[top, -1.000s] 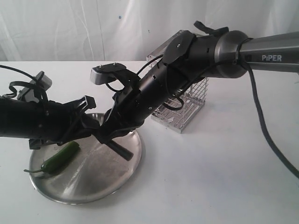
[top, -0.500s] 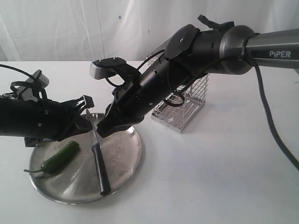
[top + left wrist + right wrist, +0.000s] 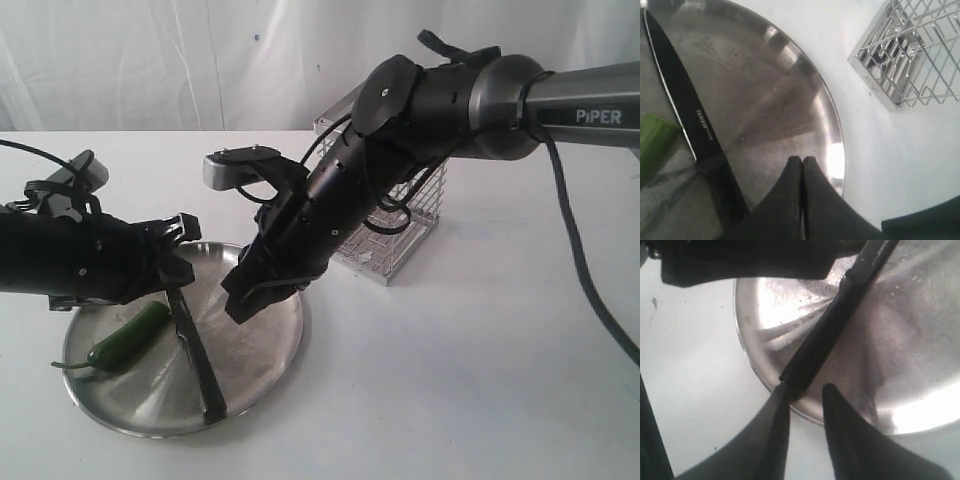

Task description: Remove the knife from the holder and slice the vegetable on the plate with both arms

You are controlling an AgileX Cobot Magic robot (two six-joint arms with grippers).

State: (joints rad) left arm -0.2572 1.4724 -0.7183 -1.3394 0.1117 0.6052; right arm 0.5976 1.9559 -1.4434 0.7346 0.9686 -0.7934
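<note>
Exterior view: the grey right arm (image 3: pixel 560 105) slants from the upper right down to centre frame. Its right gripper (image 3: pixel 804 387) hangs over the plate with its 2 fingers (image 3: pixel 777 415) partly apart and nothing between them. At left, the black left arm (image 3: pixel 70 262) ends in the left gripper (image 3: pixel 802 160), pressed together and empty. The plate (image 3: pixel 260 345) fills the lower left, and the holder (image 3: pixel 400 240) stands behind it at centre right. The knife (image 3: pixel 200 365) lies on the plate, running from the left gripper down to the lower rim. The vegetable (image 3: pixel 128 338) lies just left of it.
</note>
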